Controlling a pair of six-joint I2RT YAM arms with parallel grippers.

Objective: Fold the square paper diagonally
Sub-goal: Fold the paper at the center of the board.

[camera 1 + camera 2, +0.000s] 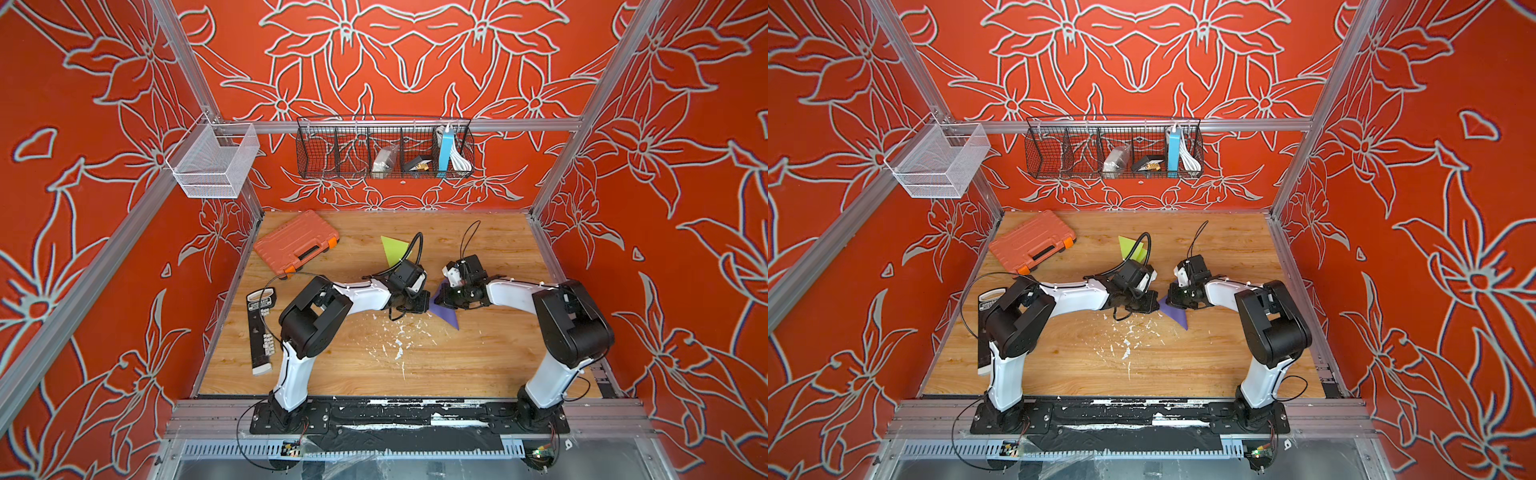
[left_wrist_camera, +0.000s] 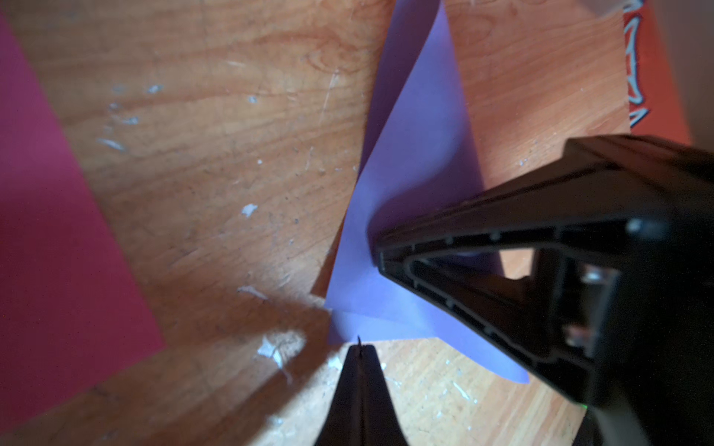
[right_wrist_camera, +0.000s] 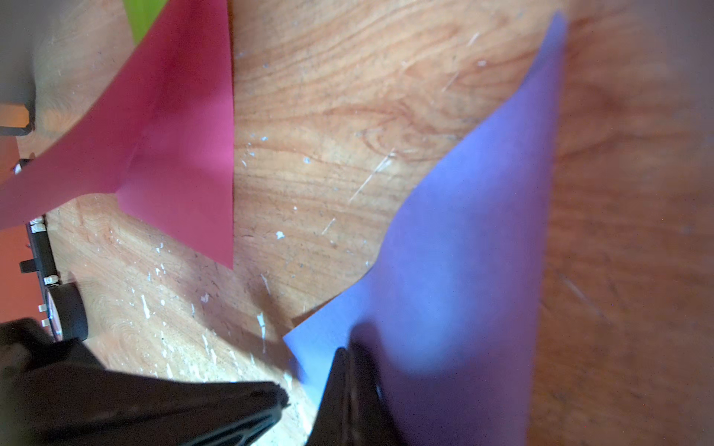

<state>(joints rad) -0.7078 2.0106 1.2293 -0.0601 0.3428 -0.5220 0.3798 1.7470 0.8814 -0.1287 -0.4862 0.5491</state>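
Purple paper, already a folded triangle, lies on the worktop between the two tools. Right tool: jaws fully closed, tips down on the sheet near one corner (pinch or mere press, cannot tell). Left tool: also closed, tips right at the paper's nearest corner. Magenta paper lies off to the left tool's side, well apart from the purple. Green paper is beyond the left tool, orange case further out. White flecks are scattered on the near side of both tools
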